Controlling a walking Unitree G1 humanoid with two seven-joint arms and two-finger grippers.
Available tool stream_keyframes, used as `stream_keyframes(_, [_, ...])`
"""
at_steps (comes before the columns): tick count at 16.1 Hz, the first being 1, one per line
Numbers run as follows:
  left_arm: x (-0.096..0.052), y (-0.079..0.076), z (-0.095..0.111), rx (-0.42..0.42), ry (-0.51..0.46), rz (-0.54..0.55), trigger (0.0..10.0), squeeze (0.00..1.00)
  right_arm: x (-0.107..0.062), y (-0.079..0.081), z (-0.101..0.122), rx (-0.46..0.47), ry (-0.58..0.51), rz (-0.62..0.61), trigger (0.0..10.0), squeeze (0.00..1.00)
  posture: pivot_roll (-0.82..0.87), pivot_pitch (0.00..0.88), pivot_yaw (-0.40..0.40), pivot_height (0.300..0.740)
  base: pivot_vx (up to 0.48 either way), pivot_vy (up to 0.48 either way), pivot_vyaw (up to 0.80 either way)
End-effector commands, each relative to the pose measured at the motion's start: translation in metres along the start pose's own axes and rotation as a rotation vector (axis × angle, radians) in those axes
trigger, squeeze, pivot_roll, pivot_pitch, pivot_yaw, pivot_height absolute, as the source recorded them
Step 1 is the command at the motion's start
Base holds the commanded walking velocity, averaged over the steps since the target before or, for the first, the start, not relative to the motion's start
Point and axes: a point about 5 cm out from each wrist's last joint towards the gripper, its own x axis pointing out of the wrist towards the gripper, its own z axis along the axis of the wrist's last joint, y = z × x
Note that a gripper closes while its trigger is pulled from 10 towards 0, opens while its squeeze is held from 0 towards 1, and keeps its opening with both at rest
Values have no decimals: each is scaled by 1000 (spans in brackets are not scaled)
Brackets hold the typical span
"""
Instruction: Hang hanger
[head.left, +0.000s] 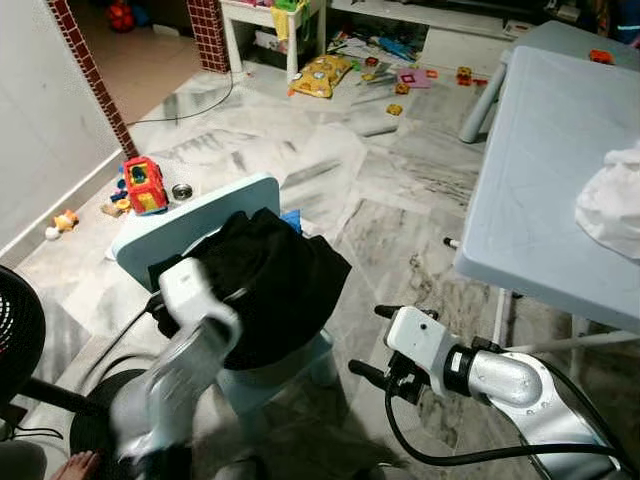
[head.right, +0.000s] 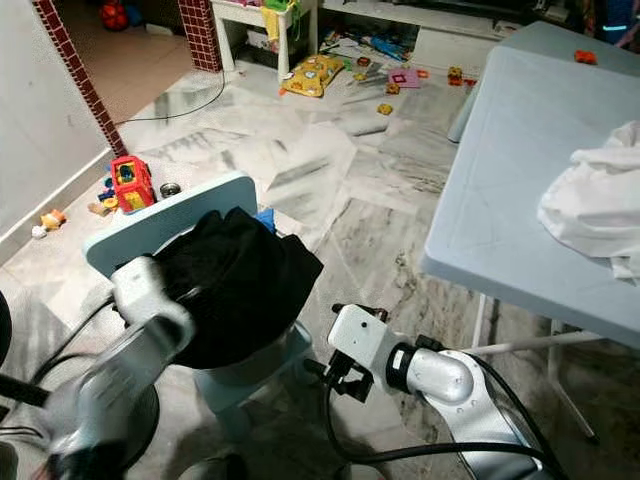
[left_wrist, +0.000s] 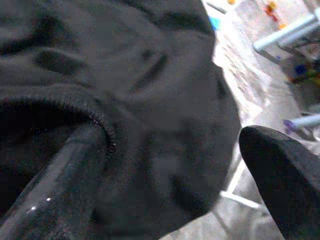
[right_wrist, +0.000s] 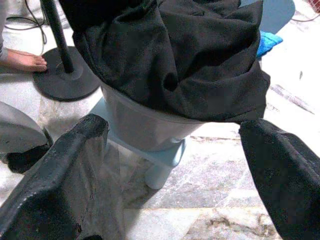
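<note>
the left gripper (left_wrist: 165, 165) is pressed into a heap of black cloth (head.left: 275, 285), its two fingers spread, one finger (left_wrist: 55, 185) tucked under a ribbed hem and the other (left_wrist: 285, 175) out past the edge of the fabric; the pictures don't show anything firmly pinched between them. the silver arm behind it is blurred in the head views. the task's hanger can't be made out anywhere: if it lies in that heap the cloth covers it, so its long axis and heading cannot be told. the black cloth is bunched over the seat of a small pale blue chair (head.left: 200, 215), whose back rises just beyond the left gripper. the right gripper (right_wrist: 170, 165) hangs low beside the chair, fingers wide apart and holding nothing, aimed at the chair's seat and leg. a scrap of blue fabric (right_wrist: 267, 42) peeks out past the heap. to the left of the chair a fan base (right_wrist: 67, 80) stands on the marble floor (head.left: 330, 170), with a person's bare foot (right_wrist: 20, 60) beside it. off beyond the right gripper stands a pale table (head.right: 520, 170) carrying a crumpled white cloth (head.right: 595, 205), cut off at the frame edge. toys (head.left: 145, 185) lie scattered farther away.
</note>
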Motion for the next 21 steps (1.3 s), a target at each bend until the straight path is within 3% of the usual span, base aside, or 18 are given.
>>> stream_keyframes(1, [3, -14, -26, -64, 63, -40, 10000, 1000, 2, 2, 2, -19, -5, 11, 10000, 0, -160, 119, 6, 740, 0, 0, 0])
stream_keyframes(3, [5, -23, -27, -36, 52, -76, 10000, 1000, 1, 1, 1, -23, -5, 10, 10000, 0, -163, 113, 4, 740, 0, 0, 0])
stream_keyframes(4, [5, -22, -26, -12, 36, -73, 10000, 757, 2, 0, 1, -25, -5, 8, 10000, 0, -164, 112, 3, 740, 0, 0, 0])
stream_keyframes(5, [6, -21, -25, -5, 26, -68, 10000, 239, 2, -1, 2, -25, -6, 7, 10000, 0, -162, 112, 3, 740, 0, 0, 0])
stream_keyframes(6, [6, -16, -22, 21, -4, -56, 10000, 0, 2, -1, 2, -25, -9, 6, 10000, 0, -157, 110, 1, 740, 0, 0, 0])
stream_keyframes(8, [-4, 2, -14, 96, -71, -17, 10000, 0, 2, -2, 2, -3, -24, -16, 10000, 0, -147, 109, 0, 740, 0, 0, 0])
stream_keyframes(9, [-15, 15, -14, 196, -95, 1, 10000, 0, 2, -7, 2, 52, -50, -73, 10000, 0, -140, 108, -1, 740, 0, 0, 0])
stream_keyframes(12, [-38, 29, -19, 332, -125, 14, 10000, 0, 2, -19, 0, 158, -80, -181, 10000, 0, -114, 104, -4, 740, 0, 0, 0])
stream_keyframes(14, [-54, 24, -17, 513, -197, -62, 10000, 0, 5, -24, -2, 185, -90, -231, 10000, 0, -96, 98, -6, 740, 0, 0, 0])
stream_keyframes(17, [-62, 16, -13, 585, -264, -102, 10000, 0, 7, -26, -3, 196, -102, -248, 10000, 0, -87, 92, -5, 740, 0, 0, 0])
stream_keyframes(21, [-65, 12, -11, 608, -326, -106, 10000, 0, 7, -30, -2, 188, -120, -277, 10000, 0, -91, 88, -1, 740, 0, 0, 0])
